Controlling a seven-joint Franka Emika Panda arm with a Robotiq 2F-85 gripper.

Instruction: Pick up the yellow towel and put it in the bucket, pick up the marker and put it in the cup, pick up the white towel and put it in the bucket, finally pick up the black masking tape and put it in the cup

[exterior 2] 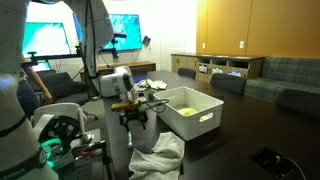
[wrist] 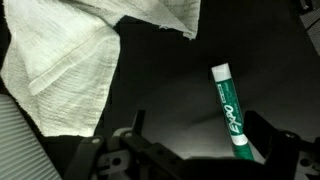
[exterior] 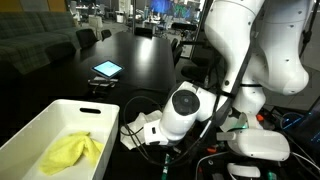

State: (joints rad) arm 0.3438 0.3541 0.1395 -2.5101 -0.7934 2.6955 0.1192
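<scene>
Wrist view: wide-open, empty claw (wrist: 196, 152) may knock the round marker (wrist: 230, 110) rolling, or snag the white towel (wrist: 70, 70) upper left.

Arm (exterior: 250, 40): white, thick links, the upper part standing tall at one edge of the table (exterior: 140, 55). From there it bends down and forward. The rounded white wrist (exterior: 182, 108) sits low over the table, near that same edge.

Gripper (exterior 2: 134, 122): black, hanging straight down from the wrist, fingers about vertical. Jaws spread wide, nothing gripped. The tips hang clear of the table surface, no contact.

Wrist view: both fingers (wrist: 120, 152) show along the bottom edge of the picture, well apart, with nothing held in the gap between them.
</scene>
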